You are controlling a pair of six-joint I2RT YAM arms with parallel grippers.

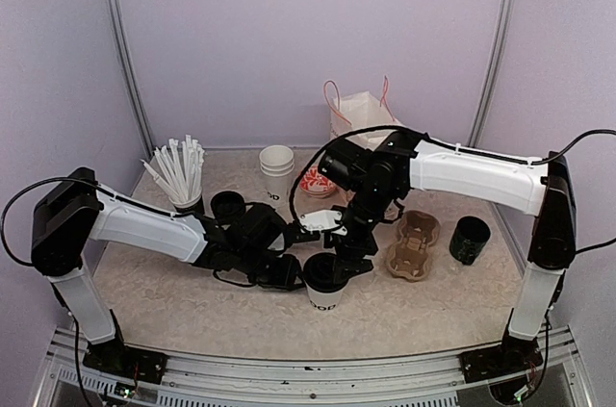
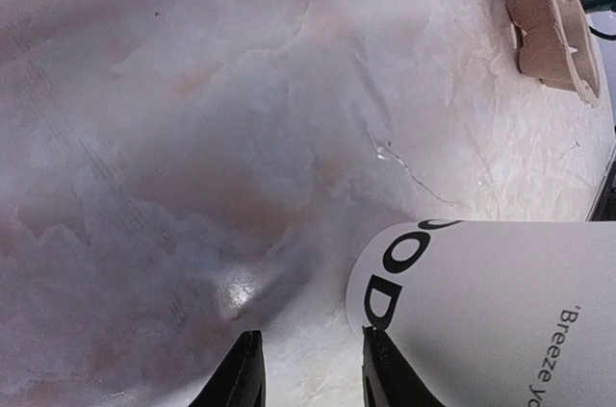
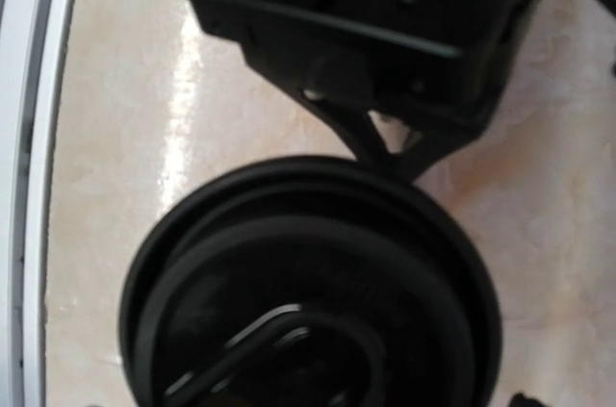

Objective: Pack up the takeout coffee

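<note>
Standing upright toward the near side, one lidded cup is not yet in the cardboard carrier on its right. Packing looks barely begun. My left gripper lies low beside the cup, jaws slightly apart and empty. My right gripper hangs over the lid — its jaws stand wide open.
</note>
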